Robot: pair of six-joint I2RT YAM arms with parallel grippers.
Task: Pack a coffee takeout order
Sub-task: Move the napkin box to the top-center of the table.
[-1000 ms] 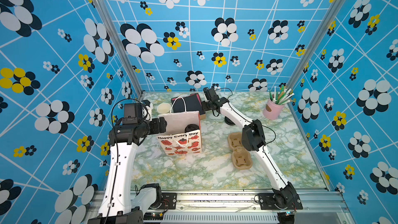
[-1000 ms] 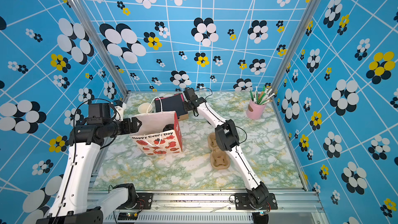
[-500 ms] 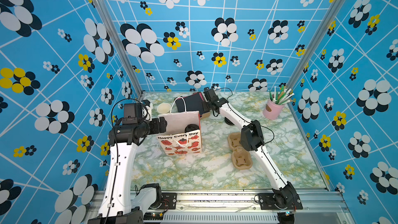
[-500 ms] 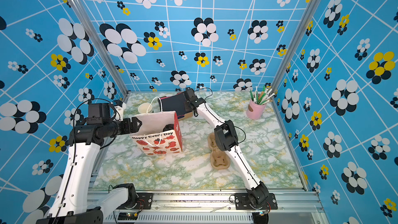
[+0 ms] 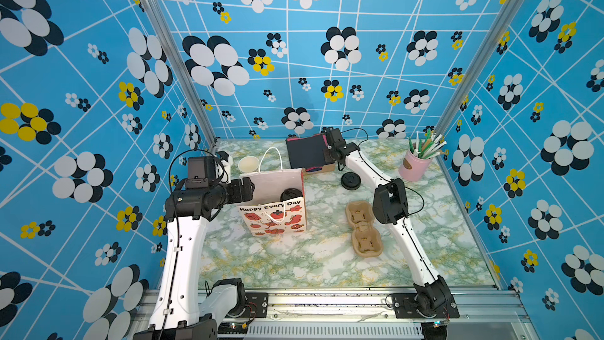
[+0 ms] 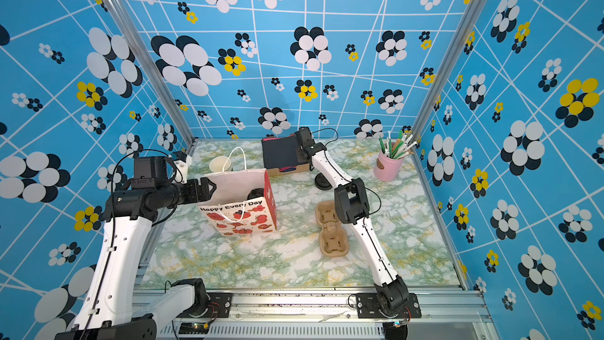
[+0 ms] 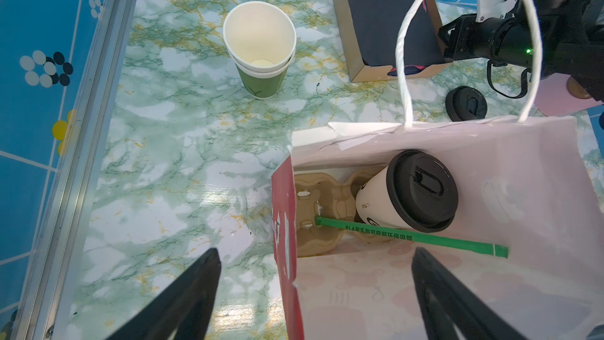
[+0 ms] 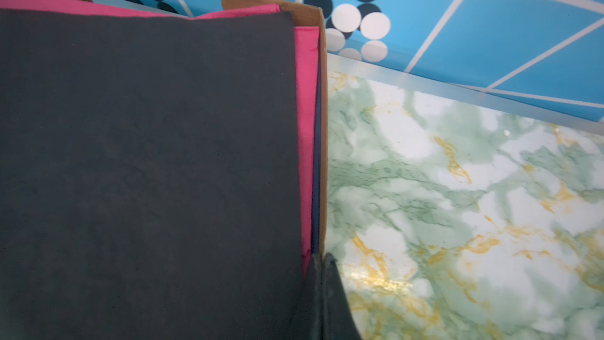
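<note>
The white paper cup (image 7: 376,206) wears its black lid (image 7: 421,188) and leans in a cardboard carrier inside the "Happy Every Day" bag (image 5: 271,214). My left gripper (image 7: 315,250) is open wide across the bag's red side wall, holding nothing. The black napkin (image 8: 147,158) stands frontmost in the cardboard box (image 7: 356,60) at the back, in both top views. My right gripper (image 8: 322,256) is shut at that napkin's side edge beside the box wall. Whether a sheet is pinched does not show.
A green-wrapped straw (image 7: 411,237) lies in the bag. Green cups (image 7: 261,83) stand behind the bag. A spare black lid (image 5: 350,180) and a cardboard carrier (image 5: 362,230) lie on the marble table. Pink napkins (image 8: 305,125) sit behind the black one. A pink straw holder (image 5: 413,166) stands back right.
My right gripper's jaws have closed at the napkin box and its wrist has moved clearly to the right, the box with it. The left arm and the bag have not moved.
</note>
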